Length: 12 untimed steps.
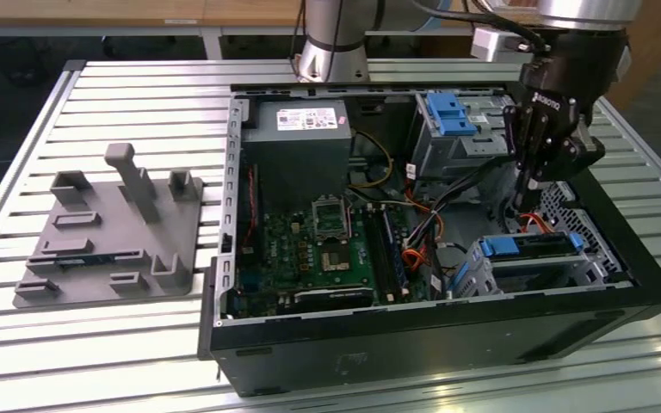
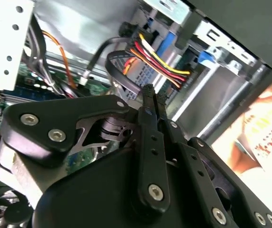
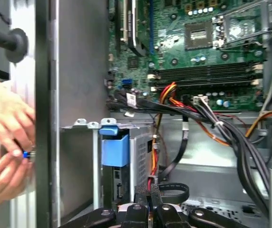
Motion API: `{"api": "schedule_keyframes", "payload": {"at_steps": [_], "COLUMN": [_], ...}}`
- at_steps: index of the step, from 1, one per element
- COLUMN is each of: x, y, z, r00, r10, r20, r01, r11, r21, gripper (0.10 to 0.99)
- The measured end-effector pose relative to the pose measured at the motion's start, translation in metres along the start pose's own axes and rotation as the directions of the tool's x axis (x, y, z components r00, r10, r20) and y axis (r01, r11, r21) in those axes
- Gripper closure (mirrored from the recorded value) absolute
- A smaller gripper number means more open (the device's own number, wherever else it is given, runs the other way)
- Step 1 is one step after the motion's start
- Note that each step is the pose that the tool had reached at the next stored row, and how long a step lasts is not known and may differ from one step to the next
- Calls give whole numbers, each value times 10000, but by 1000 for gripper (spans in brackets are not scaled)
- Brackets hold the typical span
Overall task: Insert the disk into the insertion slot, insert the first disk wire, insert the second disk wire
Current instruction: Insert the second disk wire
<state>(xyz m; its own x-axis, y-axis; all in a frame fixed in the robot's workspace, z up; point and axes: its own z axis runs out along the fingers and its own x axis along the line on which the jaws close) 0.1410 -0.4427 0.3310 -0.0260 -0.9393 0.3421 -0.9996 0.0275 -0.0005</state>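
Just beside the disk point(image 1: 532, 247) seated in the insertion slot point(image 1: 589, 271), the tool point(image 1: 522, 206) pinches a wire, fingers closed.

We see a black tool point(image 1: 534, 185) above a black computer case point(image 1: 446, 335) on a ribbed silver desk point(image 1: 113, 344). The motherboard point(image 1: 319, 254) is green. Bright blue frames the black disk point(image 1: 532, 247) in its perforated silver-grey insertion slot point(image 1: 577, 267). Red, yellow and orange wires point(image 2: 160, 59) run beside black cables point(image 3: 231, 128). A grey fixture point(image 1: 113, 228) matches nothing else.
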Motion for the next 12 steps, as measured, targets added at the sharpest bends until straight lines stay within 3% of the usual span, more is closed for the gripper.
{"api": "schedule_keyframes", "payload": {"at_steps": [2,4,12], "x": [31,66,227], "y": [-1,-2,-6], "z": [9,12,2], "r00": [9998,9995,9987], "r10": [-1,-3,-5], "r20": [197,307,501], "r01": [1,3,6], "r11": [10000,10000,10000], "r21": [-5,-8,-17], "gripper": [941,941,941]}}
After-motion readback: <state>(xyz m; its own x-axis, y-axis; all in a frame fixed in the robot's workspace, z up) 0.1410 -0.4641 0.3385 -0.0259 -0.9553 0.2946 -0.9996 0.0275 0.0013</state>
